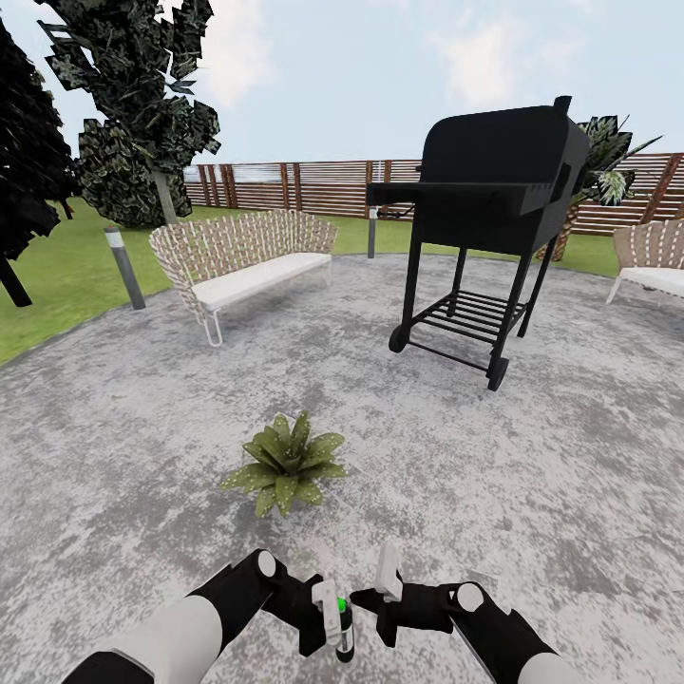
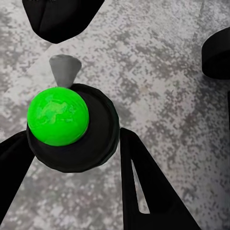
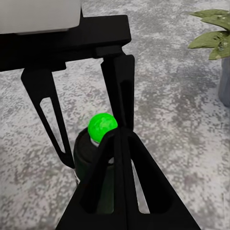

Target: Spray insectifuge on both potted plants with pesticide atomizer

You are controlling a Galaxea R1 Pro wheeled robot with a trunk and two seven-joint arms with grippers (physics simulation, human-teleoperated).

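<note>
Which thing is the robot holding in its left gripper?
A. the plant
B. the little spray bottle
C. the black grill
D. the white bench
B: in the head view the left gripper is closed around the pesticide atomizer, while the potted plant sits untouched on the patio ahead.

dark green slim spray bottle (image 1: 344,635): bright green cap, pale grey-white head | rosette potted plant (image 1: 287,463): green leaves, whitish specks | round stone patio (image 1: 142,427): mottled grey | barbecue grill (image 1: 494,204): black | slatted wooden fence (image 1: 313,185): brown
</note>
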